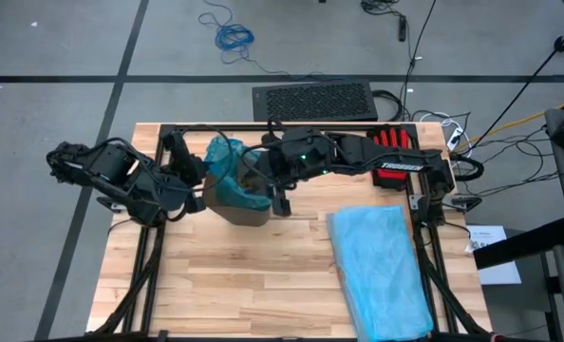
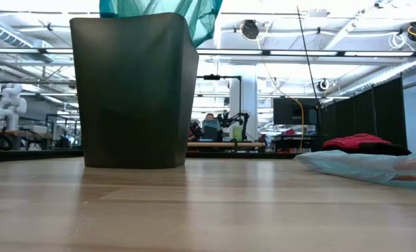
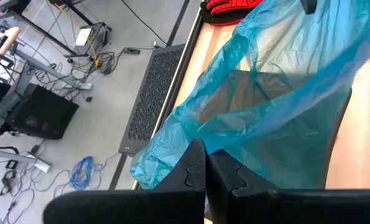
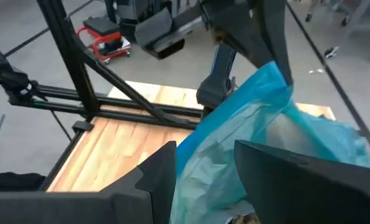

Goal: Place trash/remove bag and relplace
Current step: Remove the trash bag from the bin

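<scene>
Overhead and wrist views of the liner removal. The bag [image 1: 227, 169], a teal-green liner, stands gathered above the rim of the dark bin [image 1: 239, 204] at the far centre of the surface [image 1: 263, 285]. The left claw [image 3: 205, 163] is closed, its fingers pinching the liner's edge on the bin's 9 o'clock side. The right claw [image 4: 203, 165] straddles the opposite edge at the bin's 3 o'clock side, its fingers apart with a fold of liner between them; whether they yet press on it cannot be told.

Judged step: securing the second edge so the liner can be lifted out. To do it well, the right claw should close on a thick bunch of film rather than a single thin layer, and both claws should then rise together and evenly, so the liner does not tear and the bin does not tip.

Relative to the claws, the liner hangs between them, its upper folds touching both. A paler blue bag [image 1: 382, 271] lies flat at the surface's 4 o'clock region, well apart, and a red glove [image 1: 392, 141] sits at 1 o'clock.
</scene>
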Robot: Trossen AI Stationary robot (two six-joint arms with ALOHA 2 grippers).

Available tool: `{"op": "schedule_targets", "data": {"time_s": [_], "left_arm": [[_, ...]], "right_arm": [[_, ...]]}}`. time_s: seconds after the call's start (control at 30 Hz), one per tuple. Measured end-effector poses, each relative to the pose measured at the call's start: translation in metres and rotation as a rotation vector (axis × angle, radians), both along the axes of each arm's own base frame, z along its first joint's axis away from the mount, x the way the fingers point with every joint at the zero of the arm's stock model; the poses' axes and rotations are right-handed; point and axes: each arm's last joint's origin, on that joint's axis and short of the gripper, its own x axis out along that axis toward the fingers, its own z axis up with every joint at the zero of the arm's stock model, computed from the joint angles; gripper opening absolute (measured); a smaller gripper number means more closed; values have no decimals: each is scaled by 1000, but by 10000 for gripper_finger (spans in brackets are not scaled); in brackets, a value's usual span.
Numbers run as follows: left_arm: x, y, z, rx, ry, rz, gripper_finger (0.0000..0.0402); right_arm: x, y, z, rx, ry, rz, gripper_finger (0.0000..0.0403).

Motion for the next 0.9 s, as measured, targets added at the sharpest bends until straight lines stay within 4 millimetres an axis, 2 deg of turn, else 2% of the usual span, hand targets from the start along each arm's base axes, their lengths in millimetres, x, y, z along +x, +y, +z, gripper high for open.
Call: {"op": "schedule_targets", "data": {"time_s": [0.13,0.33,0.9], "left_arm": [[0,0,0,1,-4,2,0],[0,0,0,1,-4,3,0],[1,1,1,19,-17,19,0]], "right_arm": [[-2,1,1,33,3,13,153],[-10,1,16,68,-46,0,153],[5,-2,-4,118,33,-8,145]]}}
